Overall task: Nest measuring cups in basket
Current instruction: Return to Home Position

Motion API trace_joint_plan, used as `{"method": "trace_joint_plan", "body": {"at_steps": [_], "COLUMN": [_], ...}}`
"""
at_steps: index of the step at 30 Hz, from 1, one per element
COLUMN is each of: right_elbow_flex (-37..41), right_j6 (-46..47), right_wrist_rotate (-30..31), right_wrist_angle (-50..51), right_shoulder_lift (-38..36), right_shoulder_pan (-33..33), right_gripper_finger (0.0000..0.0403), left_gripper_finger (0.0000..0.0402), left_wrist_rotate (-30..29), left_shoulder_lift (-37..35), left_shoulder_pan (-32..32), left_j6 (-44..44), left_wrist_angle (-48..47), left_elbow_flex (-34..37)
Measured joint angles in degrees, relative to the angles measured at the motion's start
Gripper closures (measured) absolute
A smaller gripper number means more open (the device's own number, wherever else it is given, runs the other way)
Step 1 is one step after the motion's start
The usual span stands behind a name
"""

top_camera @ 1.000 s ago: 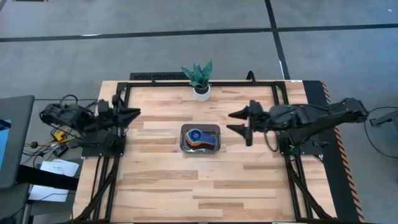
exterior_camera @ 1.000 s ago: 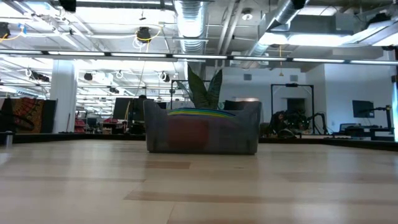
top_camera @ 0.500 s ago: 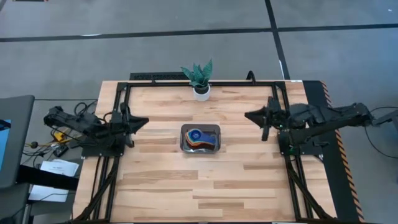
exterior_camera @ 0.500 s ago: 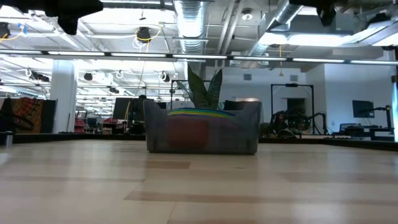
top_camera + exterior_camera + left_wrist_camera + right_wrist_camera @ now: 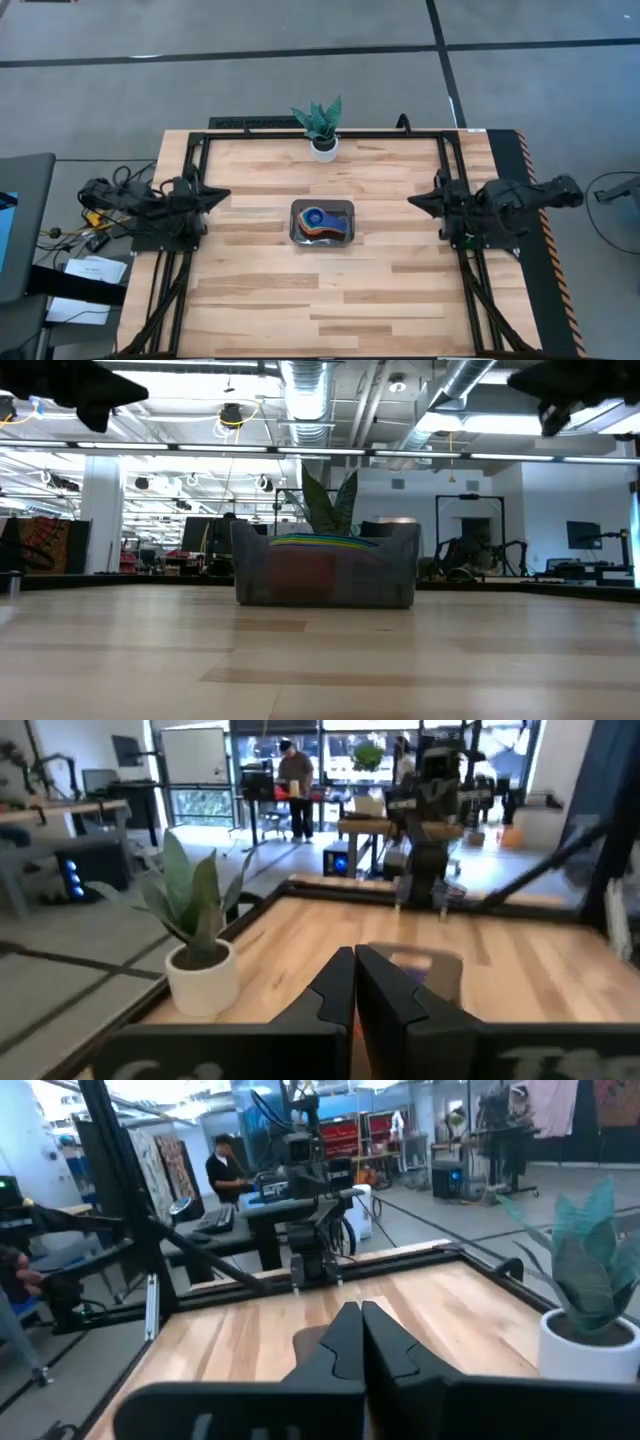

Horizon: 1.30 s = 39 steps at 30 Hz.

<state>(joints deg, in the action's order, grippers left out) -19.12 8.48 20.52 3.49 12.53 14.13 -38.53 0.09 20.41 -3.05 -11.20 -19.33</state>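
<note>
While the pale wooden desk (image 5: 300,300) fills most of the view from above, two dark arms sit folded at its left and right edges, over their black mounting frames. Little looks likely to go wrong from here. The one hazard I would judge possible is an arm dipping low as it settles and clipping the basket or the plant, though both stand well apart from either arm. The left gripper (image 5: 220,192) points right toward the middle of the desk. The right gripper (image 5: 413,200) points left, mirroring it, and both are held above the surface.

The basket (image 5: 351,222), a dark plastic tray, stands at the centre of the desk between the arms. A potted plant (image 5: 322,130) stands at the far edge, beyond the basket. The measuring cups (image 5: 318,220) lie nested one inside another in the basket, and in the low view their coloured rims show just above its wall. Each gripper's fingers (image 5: 335,990) are clenched together, grasping nothing.
</note>
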Motion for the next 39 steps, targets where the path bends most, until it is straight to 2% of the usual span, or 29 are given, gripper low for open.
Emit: {"method": "trace_joint_plan", "body": {"at_steps": [5,11,17,25,29,33,39], "right_elbow_flex": [7.07,13.6,18.63,18.65,18.67,18.67,18.72], "right_j6": [0.05,-0.05,-0.7,0.22,0.52,-1.93,-1.1], "right_wrist_rotate": [-2.25,-6.9,-8.3,-15.43,-16.61,-17.36,-17.72], "right_wrist_angle": [-1.73,-9.78,-17.39,-14.81,-14.86,-13.37,-10.28], "right_shoulder_lift": [-7.54,-12.25,-12.1,-11.47,-11.89,-11.87,-11.87], "right_shoulder_pan": [-0.02,-0.02,-1.03,-7.07,-9.15,-9.28,-11.04], "right_gripper_finger": [0.0398,0.0398,0.0399,0.0398,0.0399,0.0398,0.0398], "left_gripper_finger": [0.0401,0.0401,0.0401,0.0401,0.0402,0.0401,0.0401], "left_wrist_rotate": [0.53,1.78,0.74,0.81,6.73,11.86,14.23], "left_shoulder_lift": [0.85,0.86,0.88,-0.06,0.02,0.11,0.67], "left_shoulder_pan": [0.01,0.02,0.01,0.01,0.0,0.0,-0.51], "left_j6": [-1.83,-1.07,-2.16,-5.5,-5.31,-4.99,-6.09], "left_wrist_angle": [2.35,8.86,10.95,10.52,11.7,24.9,24.81], "left_elbow_flex": [2.68,8.47,11.35,11.28,11.97,18.83,18.72]}}
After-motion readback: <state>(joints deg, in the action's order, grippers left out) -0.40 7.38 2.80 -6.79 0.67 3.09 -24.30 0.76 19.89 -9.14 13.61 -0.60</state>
